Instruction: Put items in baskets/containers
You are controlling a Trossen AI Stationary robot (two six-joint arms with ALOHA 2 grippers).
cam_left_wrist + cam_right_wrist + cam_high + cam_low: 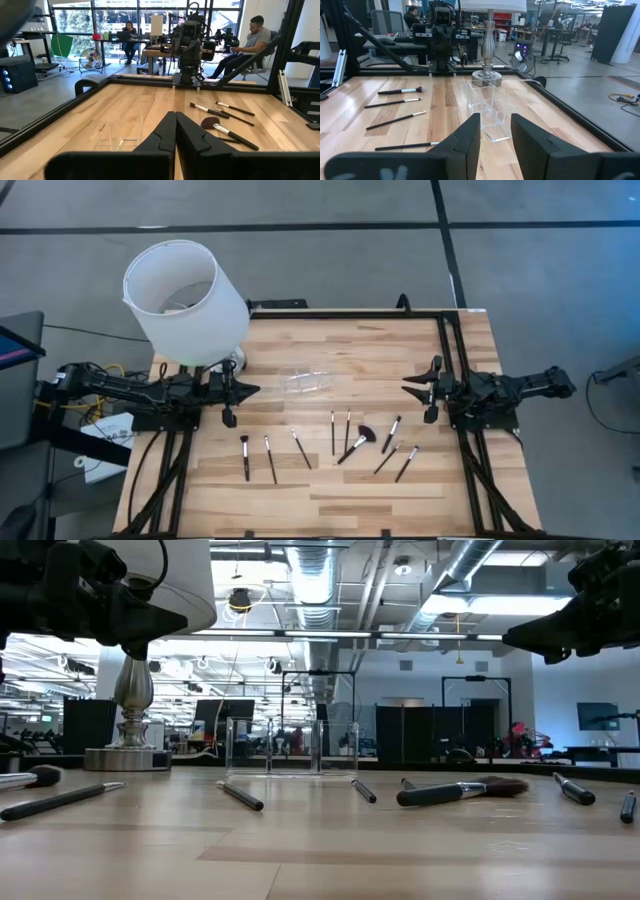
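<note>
Brushes lie loose in a row along the middle of the table, toward its front edge, none of them in the clear holder yet, so the job looks to be at its very start: no brush is picked. The holder lies nearer the back edge, just beside the lamp that stands at the back left corner.

Left gripper hovers over the left side of the table, fingers pressed together and empty. Right gripper hovers over the right side, fingers apart with nothing between them; the right wrist view looks past them to the holder.

Both grippers hang clear above the wood, well apart from every brush. Nearest the right gripper are the brushes at the row's right end, among them the fan brush. The next move probably calls for the right gripper to drop over one thin handle and close across it.
</note>
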